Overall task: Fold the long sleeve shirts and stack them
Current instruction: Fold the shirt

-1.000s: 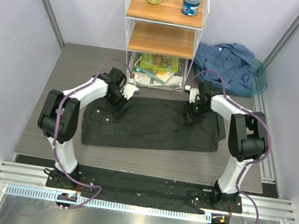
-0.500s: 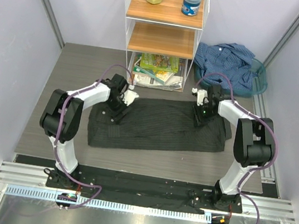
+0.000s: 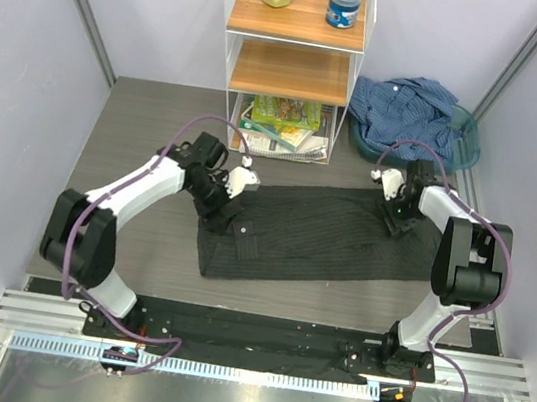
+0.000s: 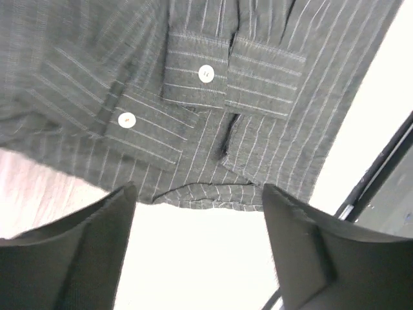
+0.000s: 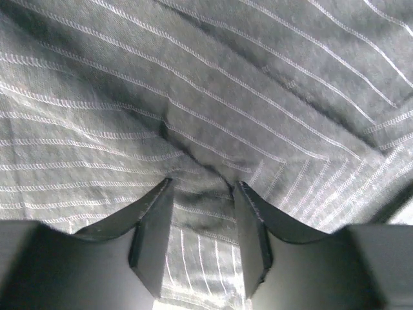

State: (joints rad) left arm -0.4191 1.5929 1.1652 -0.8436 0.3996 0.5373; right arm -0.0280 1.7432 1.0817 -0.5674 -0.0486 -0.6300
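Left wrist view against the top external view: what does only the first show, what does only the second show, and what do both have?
Only the left wrist view: two sleeve cuffs of the dark pinstriped shirt, each with a white button, and that the left gripper is open, with nothing between its fingers.
Only the top external view: the blue shirt heaped in the teal basket, the shelf unit, and the right gripper at the dark shirt's right end.
Both: the dark shirt lying on the table.
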